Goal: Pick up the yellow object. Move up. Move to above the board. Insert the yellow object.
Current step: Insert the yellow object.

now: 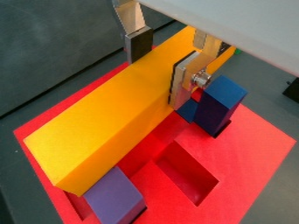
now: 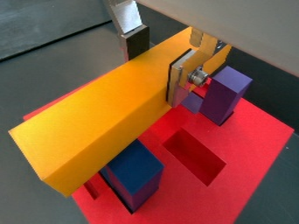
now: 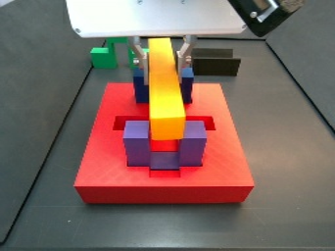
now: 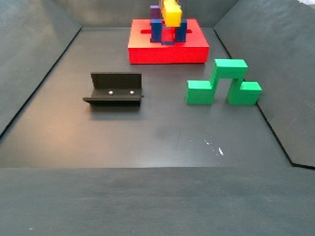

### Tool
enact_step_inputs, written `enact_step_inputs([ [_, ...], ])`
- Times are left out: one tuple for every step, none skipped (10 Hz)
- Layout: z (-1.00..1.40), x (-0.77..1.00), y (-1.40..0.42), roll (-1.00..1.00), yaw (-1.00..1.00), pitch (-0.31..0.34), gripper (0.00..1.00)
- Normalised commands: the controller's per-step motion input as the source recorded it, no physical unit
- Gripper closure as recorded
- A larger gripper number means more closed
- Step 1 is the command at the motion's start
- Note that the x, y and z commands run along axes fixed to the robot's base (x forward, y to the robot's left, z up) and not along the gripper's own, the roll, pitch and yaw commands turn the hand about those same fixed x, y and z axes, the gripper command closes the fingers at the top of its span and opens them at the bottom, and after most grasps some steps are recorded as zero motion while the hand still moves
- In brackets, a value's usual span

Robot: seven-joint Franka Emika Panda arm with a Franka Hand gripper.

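Observation:
The yellow object [image 1: 105,114] is a long yellow-orange bar lying lengthwise over the red board [image 1: 251,166], between a pair of blue posts [image 3: 136,74] at the far end and a pair of purple posts [image 3: 139,142] at the near end. Its top stands a little above the post tops. My gripper [image 1: 159,68] straddles the bar near its far end, one finger on each long side, shut on it. The same grip shows in a wrist view [image 2: 158,66] and in a side view [image 3: 160,47]. The bar [image 4: 172,14] and board [image 4: 167,53] appear small at the far end of the floor.
A green stepped block [image 4: 222,81] and the black fixture [image 4: 114,90] stand on the dark floor away from the board. An open recessed slot [image 1: 187,171] lies in the board beside the bar. Dark walls bound the floor.

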Motion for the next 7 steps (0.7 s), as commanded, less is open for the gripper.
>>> enact_step_inputs([
  [-0.06,0.24,-0.09,0.12,0.0,0.0,1.0],
  [-0.07,0.23,-0.1,0.11,0.0,0.0,1.0],
  [-0.08,0.09,-0.07,0.11,0.0,0.0,1.0],
  [-0.1,0.0,-0.03,0.12,0.0,0.0,1.0],
  [-0.11,-0.03,0.0,0.13,-0.03,0.0,1.0],
  [-0.1,-0.04,0.0,0.12,-0.02,0.0,1.0],
  [-0.1,-0.03,0.0,0.13,-0.01,0.0,1.0],
])
